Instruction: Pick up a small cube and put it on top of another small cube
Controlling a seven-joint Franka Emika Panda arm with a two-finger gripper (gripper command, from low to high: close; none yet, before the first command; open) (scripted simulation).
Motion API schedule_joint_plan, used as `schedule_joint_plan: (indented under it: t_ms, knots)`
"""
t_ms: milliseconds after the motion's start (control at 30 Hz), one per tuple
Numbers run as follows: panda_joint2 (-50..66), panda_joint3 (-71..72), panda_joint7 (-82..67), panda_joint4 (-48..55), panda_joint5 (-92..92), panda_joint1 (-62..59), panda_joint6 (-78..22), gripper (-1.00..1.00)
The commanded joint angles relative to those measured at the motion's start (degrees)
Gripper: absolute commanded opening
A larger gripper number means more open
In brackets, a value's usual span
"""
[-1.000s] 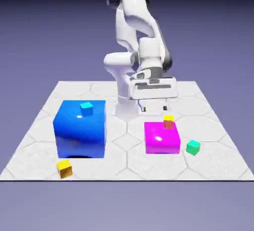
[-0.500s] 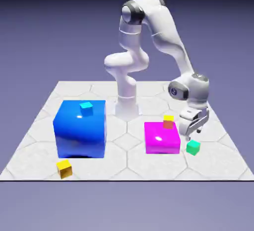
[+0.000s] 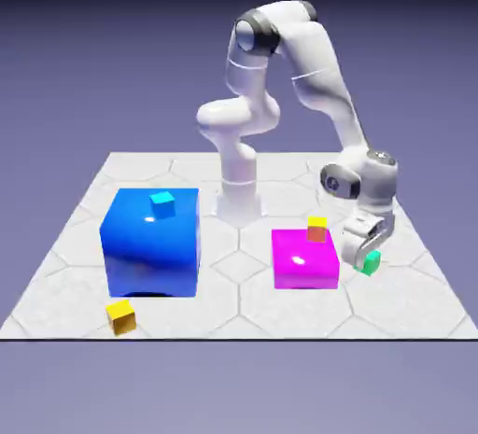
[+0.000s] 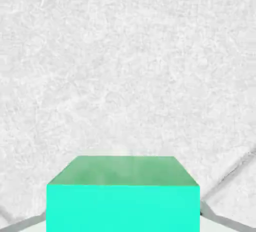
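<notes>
My jaws are closed on the small teal-green cube (image 4: 123, 208), pinching it from two opposite sides; in the hand view it sits large between my two grey fingertips (image 4: 30, 222), which show only partly at the bottom corners. My gripper (image 4: 123, 221) is low over the pale, stone-patterned tabletop (image 3: 237, 315), at the exterior view's right, and from there my white hand (image 3: 364, 239) partly covers the cube. Whether the cube's underside touches the table I cannot tell. My white jointed arm (image 3: 322, 68) climbs from its base, bends high up at a dark-capped joint, then slopes down toward the exterior view's right, bringing my wrist (image 3: 373, 180) above the hand. In the hand view, the cube's bright face fills the bottom middle, with a duller green face above it and pale tabletop beyond. Just beside my hand, toward the exterior view's left, stands the big glossy magenta block (image 3: 304, 261). The small cube with a red side and yellow top (image 3: 317, 229) rests on that block, near its far edge, apart from the one I hold. Well over to the exterior view's left, the big glossy blue cube (image 3: 154, 245) carries a tiny cyan-blue cube (image 3: 163, 204), and a tiny yellow cube (image 3: 121, 317) lies on the tabletop near the close edge.
</notes>
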Motion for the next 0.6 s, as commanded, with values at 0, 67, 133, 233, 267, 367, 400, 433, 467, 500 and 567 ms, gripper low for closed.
schedule_joint_plan:
  t_ms: [0,67,133,233,267,367,400,433,467,500,567]
  knots:
    - [-2.1,-0.6,-1.7,-1.1,0.8,0.6,-0.9,-1.00]
    - [-6.2,-1.7,-5.2,-3.2,2.3,1.6,-2.8,-1.00]
    - [-10.4,-2.8,-8.6,-5.4,3.9,2.7,-4.7,-1.00]
    - [-16.6,-4.5,-13.8,-8.7,6.2,4.4,-7.5,-1.00]
    - [-18.7,-5.1,-15.5,-9.7,7.0,4.9,-8.4,-1.00]
    - [-24.9,-6.7,-20.6,-13.0,9.3,6.5,-11.2,-1.00]
    - [-27.0,-7.3,-22.4,-14.1,10.1,7.1,-12.2,-1.00]
    - [-29.1,-7.9,-24.1,-15.1,10.8,7.6,-13.1,-1.00]
    - [-31.2,-8.4,-25.8,-16.2,11.6,8.2,-14.0,-1.00]
    - [-33.2,-9.0,-27.5,-17.3,12.4,8.7,-15.0,-1.00]
    - [-37.4,-10.1,-31.0,-19.5,13.9,9.8,-16.9,-1.00]
